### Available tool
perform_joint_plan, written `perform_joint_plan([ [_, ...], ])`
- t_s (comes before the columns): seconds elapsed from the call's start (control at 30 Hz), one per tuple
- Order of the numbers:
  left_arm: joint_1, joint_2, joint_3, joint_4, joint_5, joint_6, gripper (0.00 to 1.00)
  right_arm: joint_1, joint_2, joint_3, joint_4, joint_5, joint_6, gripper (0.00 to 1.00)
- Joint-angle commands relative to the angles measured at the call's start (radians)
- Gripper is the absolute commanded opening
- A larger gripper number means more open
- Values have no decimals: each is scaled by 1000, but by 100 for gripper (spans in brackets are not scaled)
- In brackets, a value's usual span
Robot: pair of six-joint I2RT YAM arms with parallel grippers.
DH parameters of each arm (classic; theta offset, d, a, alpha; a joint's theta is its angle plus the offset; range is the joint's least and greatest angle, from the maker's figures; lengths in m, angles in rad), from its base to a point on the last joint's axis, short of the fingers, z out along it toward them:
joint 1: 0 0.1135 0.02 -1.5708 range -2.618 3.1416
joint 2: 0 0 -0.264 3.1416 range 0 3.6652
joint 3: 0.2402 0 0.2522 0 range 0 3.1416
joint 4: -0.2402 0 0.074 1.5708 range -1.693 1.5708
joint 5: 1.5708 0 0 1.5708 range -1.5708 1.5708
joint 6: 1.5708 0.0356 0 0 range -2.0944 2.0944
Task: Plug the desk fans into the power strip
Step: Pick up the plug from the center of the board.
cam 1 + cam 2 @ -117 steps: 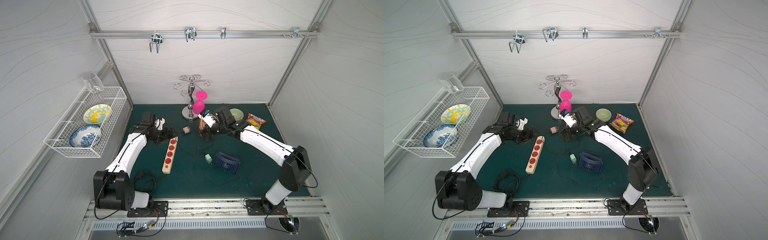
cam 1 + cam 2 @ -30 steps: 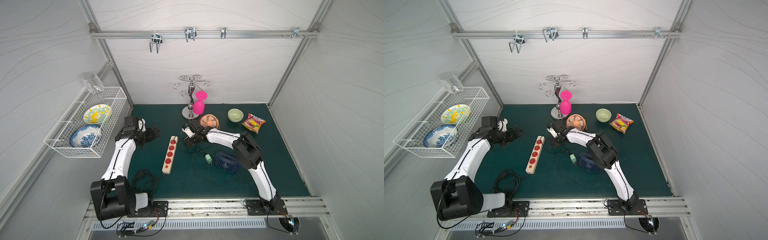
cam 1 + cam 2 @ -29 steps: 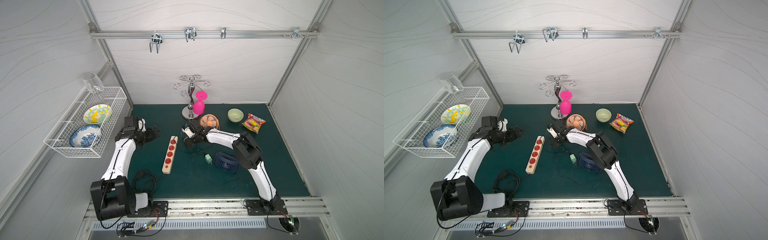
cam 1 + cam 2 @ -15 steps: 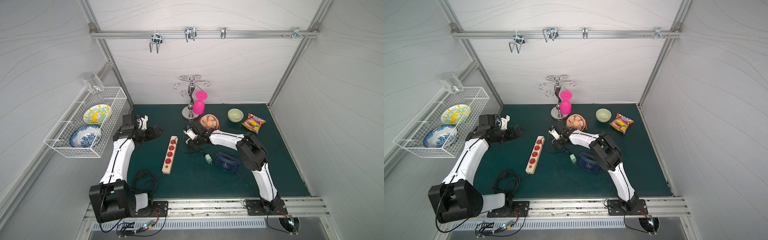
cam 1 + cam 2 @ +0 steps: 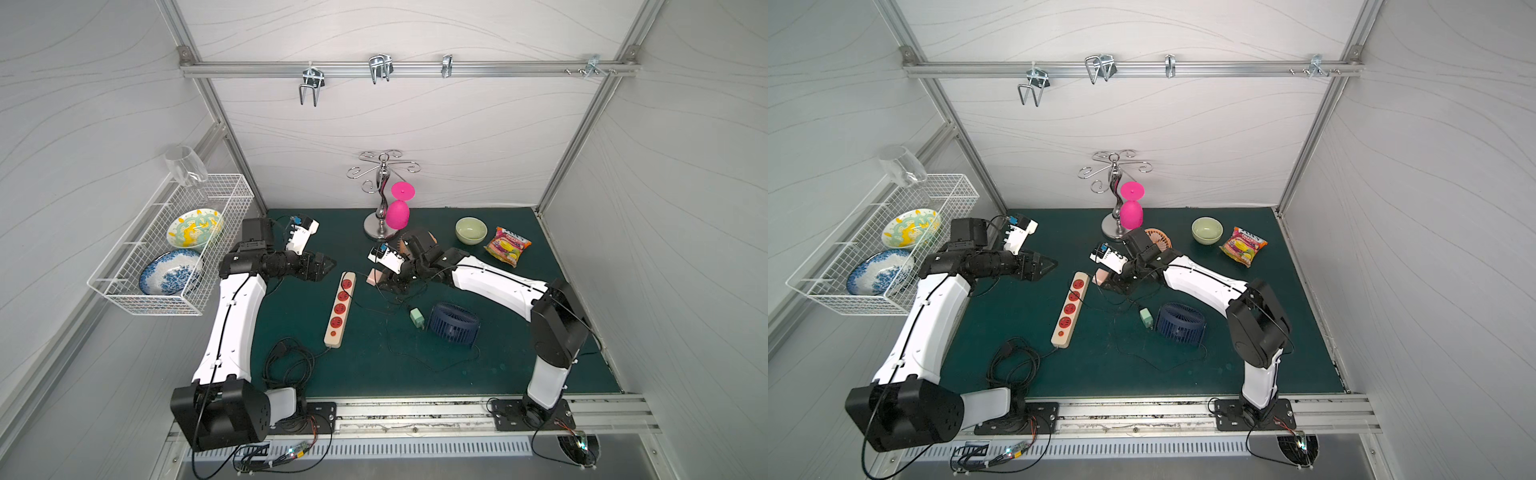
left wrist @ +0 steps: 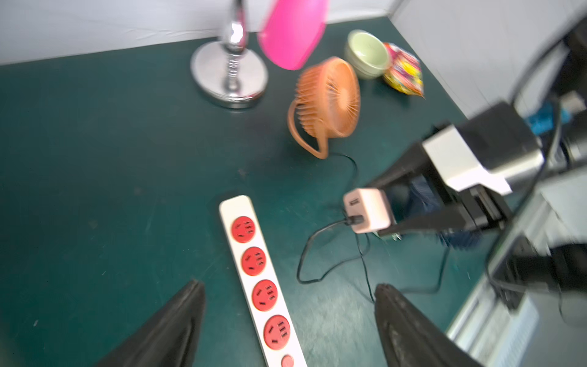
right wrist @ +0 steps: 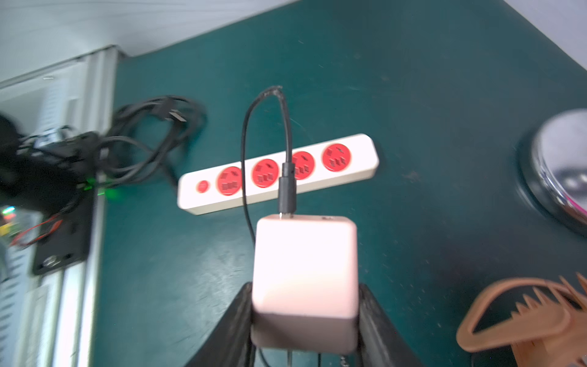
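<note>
In both top views the power strip (image 5: 340, 309) lies left of centre on the green mat (image 5: 519, 365), with the orange fan (image 5: 1158, 237) largely hidden behind the right arm (image 5: 1200, 282); left wrist view, blurred — left gripper (image 6: 289, 284) spread wide; right wrist view — right gripper (image 7: 305, 298) clamps the pink adapter (image 7: 305, 254), prongs hidden.

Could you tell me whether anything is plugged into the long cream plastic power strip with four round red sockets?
No, the power strip shows bare slots in all four sockets.

Lab robot cell: aluminium frame (image 5: 407, 68), white panels (image 5: 415, 133).
</note>
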Motion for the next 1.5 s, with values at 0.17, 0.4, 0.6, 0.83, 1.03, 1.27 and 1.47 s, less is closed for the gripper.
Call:
perform_joint_plan([
  [0.17,-115,-39,39,-202,108,417,91,-2,-106,-93,45,-179,-108,3],
  [0.4,-169,-21,44,-255,120,593,90,3,-178,-172,111,-201,-158,1],
  [0.6,-226,-7,37,-234,123,703,90,13,-189,-181,159,-238,-138,0],
  [0.83,-275,39,39,-206,116,753,88,23,-186,-179,176,-289,-134,0],
  [1.03,-295,67,42,-176,120,765,84,25,-194,-187,192,-332,-133,0],
  [1.27,-307,79,41,-176,135,781,77,24,-197,-188,209,-332,-122,0],
  [1.47,-317,72,31,-172,167,802,72,19,-191,-189,234,-355,-99,0],
])
